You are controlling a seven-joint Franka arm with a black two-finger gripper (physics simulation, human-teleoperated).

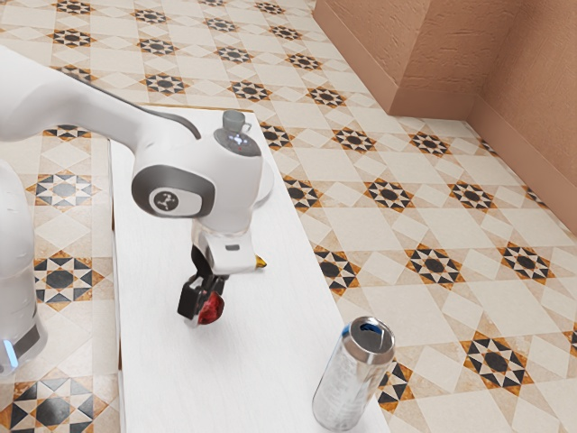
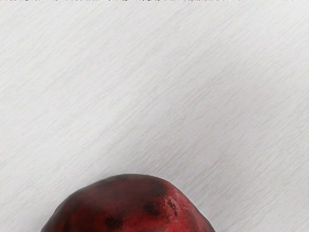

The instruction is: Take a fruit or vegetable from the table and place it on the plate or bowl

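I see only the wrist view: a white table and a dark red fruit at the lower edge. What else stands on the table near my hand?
Observer: A silver can stands at the near edge of the table, to the exterior view's right of the hand.
Operator: Is anything closer to the hand?
Observer: Yes, a small yellow-orange tip pokes out from behind the hand; the rest is hidden.
Operator: Is the red fruit lifted?
Observer: The red fruit sits at the hand's tip, low over the table; whether it is lifted I cannot tell.
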